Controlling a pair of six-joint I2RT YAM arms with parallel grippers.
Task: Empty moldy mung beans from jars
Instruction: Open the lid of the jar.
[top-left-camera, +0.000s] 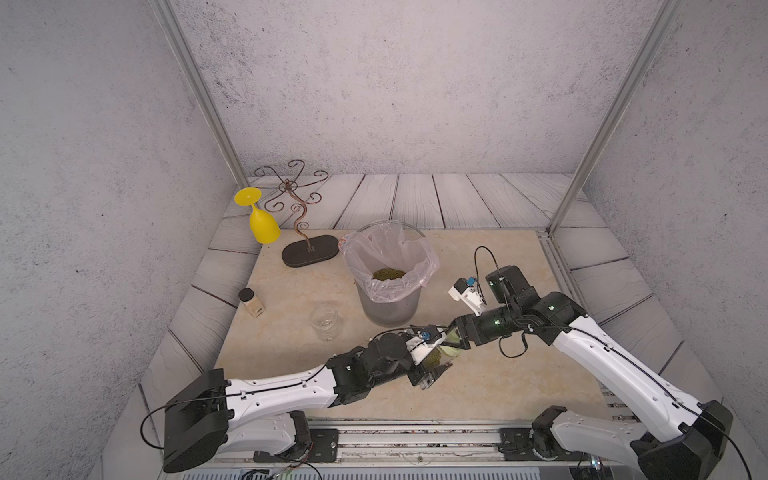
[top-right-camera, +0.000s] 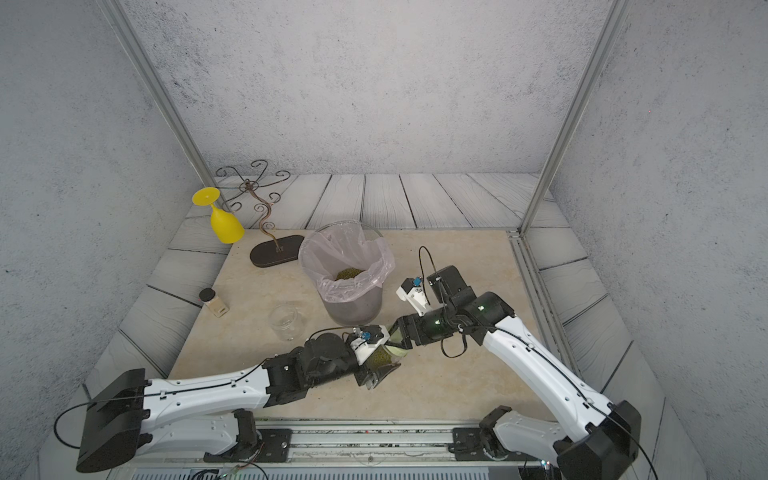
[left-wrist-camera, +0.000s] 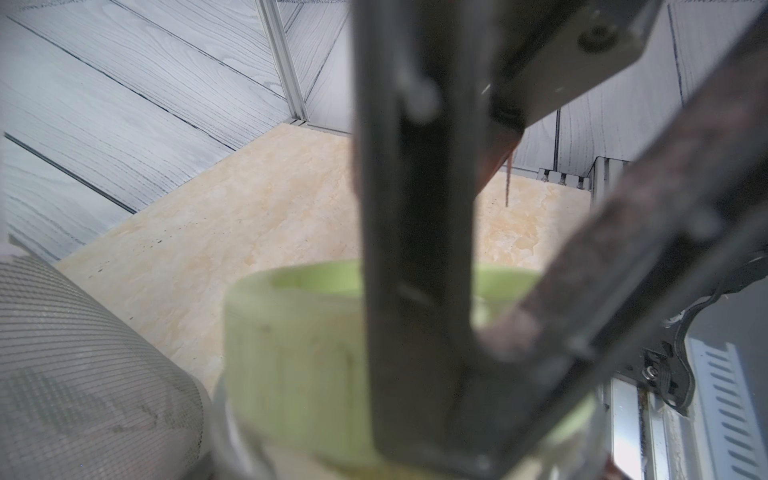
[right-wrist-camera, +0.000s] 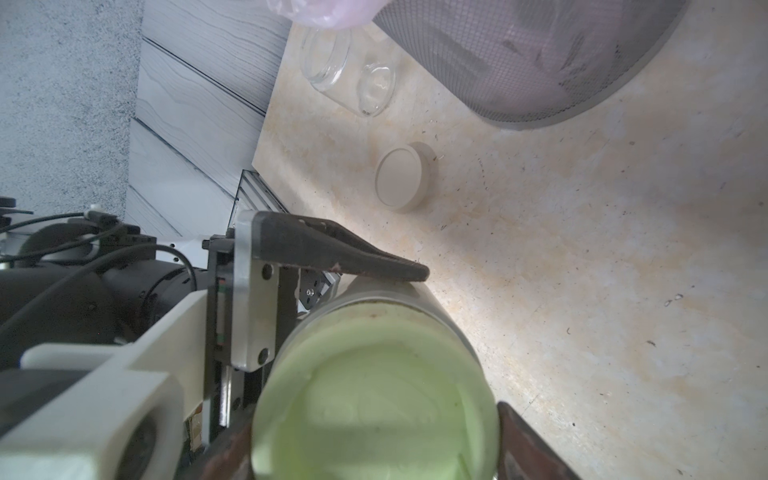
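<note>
Beige marbled tabletop (top-left-camera: 291, 286) under everything. Near its middle, upright grey mesh bin (top-left-camera: 388, 309) with a clear plastic liner (top-left-camera: 392, 249), a heap of mung beans (top-left-camera: 388, 274) at the bottom. Behind it to the left, dark scrolled metal stand (top-left-camera: 309, 251) with a yellow goblet (top-left-camera: 262, 224) hung upside down. In front of the bin, left gripper (top-left-camera: 435, 360) clamped on the glass body of the green-lidded jar (top-right-camera: 379, 356), tilted with its lid toward the right arm, olive beans showing through the glass; facing it, right gripper (top-left-camera: 454, 343) with fingers closed against both sides of the pale green lid (right-wrist-camera: 374, 399). Left of the bin, empty jar (top-left-camera: 325, 322), upright and lidless. Farther left, near the tabletop's edge, small square bottle (top-left-camera: 251, 301) with black cap. Flat on the tabletop in the right wrist view, beige lid (right-wrist-camera: 402, 178), apart from the empty jar and the bin.
</note>
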